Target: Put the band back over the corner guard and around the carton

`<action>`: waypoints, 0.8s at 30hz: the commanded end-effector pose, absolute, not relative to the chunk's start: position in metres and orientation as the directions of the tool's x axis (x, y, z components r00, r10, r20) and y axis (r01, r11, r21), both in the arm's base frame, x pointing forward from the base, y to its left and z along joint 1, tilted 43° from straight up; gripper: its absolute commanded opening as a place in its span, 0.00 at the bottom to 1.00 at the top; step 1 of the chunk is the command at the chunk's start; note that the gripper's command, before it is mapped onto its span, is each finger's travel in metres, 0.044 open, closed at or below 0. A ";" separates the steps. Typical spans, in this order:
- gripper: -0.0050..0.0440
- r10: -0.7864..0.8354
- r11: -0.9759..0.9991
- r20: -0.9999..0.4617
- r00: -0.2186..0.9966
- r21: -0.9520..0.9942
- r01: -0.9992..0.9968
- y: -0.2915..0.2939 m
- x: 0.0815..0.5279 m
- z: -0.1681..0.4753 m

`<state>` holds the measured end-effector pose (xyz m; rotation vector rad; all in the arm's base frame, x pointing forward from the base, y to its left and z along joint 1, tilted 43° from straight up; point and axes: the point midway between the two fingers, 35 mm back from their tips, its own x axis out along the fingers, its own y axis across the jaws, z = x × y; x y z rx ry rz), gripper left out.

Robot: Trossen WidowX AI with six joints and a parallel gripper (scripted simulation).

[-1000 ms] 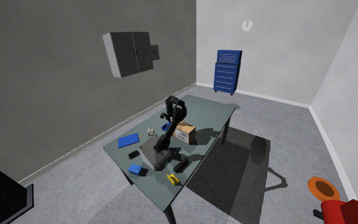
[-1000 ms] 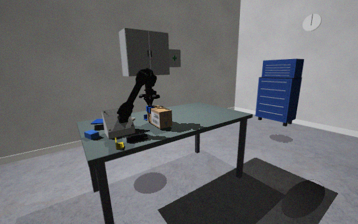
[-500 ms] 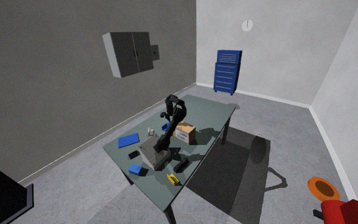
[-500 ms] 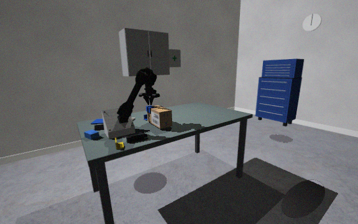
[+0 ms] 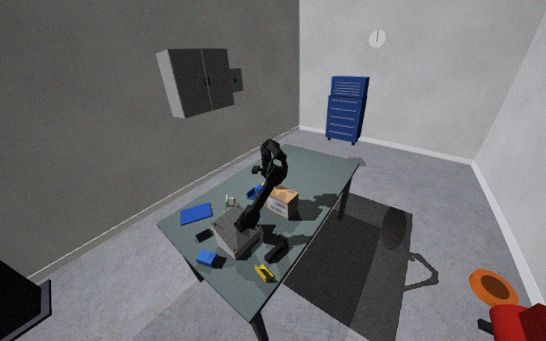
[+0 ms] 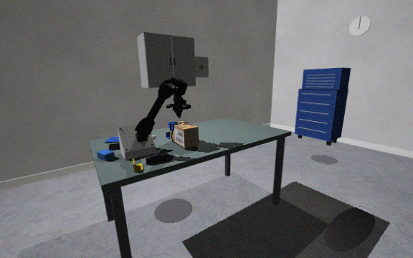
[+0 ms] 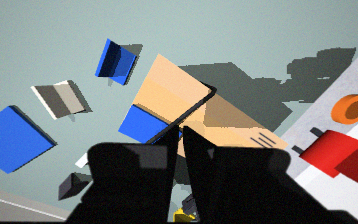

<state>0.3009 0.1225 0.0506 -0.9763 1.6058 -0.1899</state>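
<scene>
The carton (image 5: 292, 204) (image 6: 191, 136) (image 7: 170, 82) stands on the table. The blue corner guard (image 6: 171, 125) (image 7: 140, 122) sits on its top edge, on the side towards the arm base. The black band (image 7: 190, 111) runs across the carton top and over part of the guard. In the wrist view it runs slanted to the carton's edges, not square. Its lower course is hidden behind the fingers. My gripper (image 6: 179, 116) (image 7: 180, 129) is shut and seems empty. Its tips point down above the carton, with a gap below them in the exterior view. The arm hides them in the top view.
A blue bracket (image 5: 254, 191) (image 7: 116, 62) and a cream bracket (image 5: 230, 202) (image 7: 60, 99) stand beside the carton. A blue plate (image 5: 195, 213) (image 7: 15, 140) lies farther off. A blue block (image 5: 207, 258), a yellow bracket (image 5: 264, 273) and a black block (image 5: 277, 250) are near the arm base.
</scene>
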 end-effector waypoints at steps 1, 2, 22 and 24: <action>0.10 -0.679 0.642 -0.734 0.011 -0.600 -0.476 0.095 0.344 0.070; 0.10 -0.679 0.642 -0.734 0.010 -0.600 -0.476 0.094 0.345 0.071; 0.10 -0.679 0.642 -0.734 0.010 -0.600 -0.477 0.083 0.346 0.058; 0.10 -0.679 0.642 -0.734 0.010 -0.600 -0.477 0.080 0.346 0.056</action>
